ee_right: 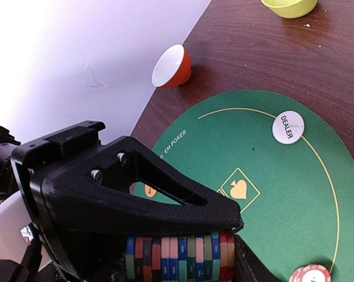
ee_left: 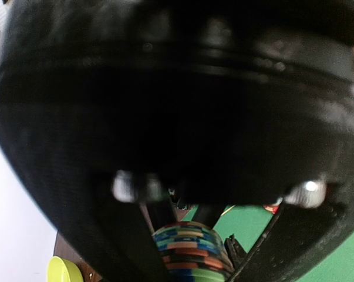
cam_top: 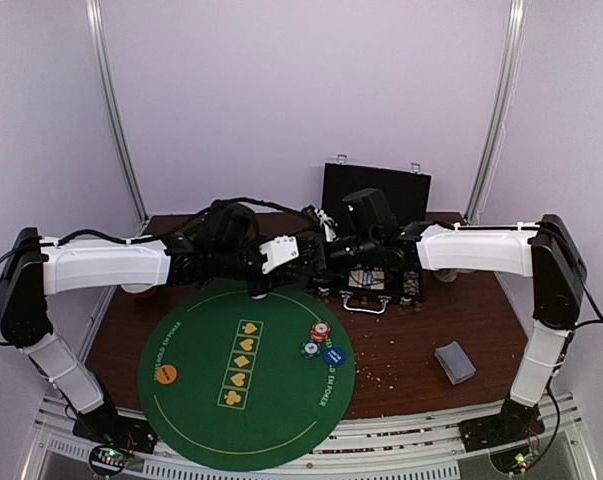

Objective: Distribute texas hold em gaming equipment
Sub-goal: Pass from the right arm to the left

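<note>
A stack of multicoloured poker chips [ee_right: 179, 258] hangs above the far edge of the green round mat [cam_top: 211, 400]. My right gripper [ee_right: 226, 249] is shut on the stack. In the left wrist view the same chip stack [ee_left: 191, 249] sits between the fingers of my left gripper [ee_left: 191, 261], which press on both its sides. From the top, the left gripper [cam_top: 306, 258] and the right gripper [cam_top: 333, 258] meet nose to nose and hide the stack. On the mat lie a red-white chip pile [cam_top: 321, 330], a second small pile [cam_top: 309, 349], a blue button [cam_top: 332, 355], an orange button [cam_top: 167, 374] and a white DEALER button [ee_right: 288, 127]. The card deck [cam_top: 454, 362] lies on the table at the right.
An open black case [cam_top: 376, 190] stands at the back, with its chip tray [cam_top: 381, 282] just under the right gripper. An orange cup [ee_right: 172, 66] and a lime-green bowl [ee_right: 289, 6] sit on the brown table beyond the mat, near the left wall.
</note>
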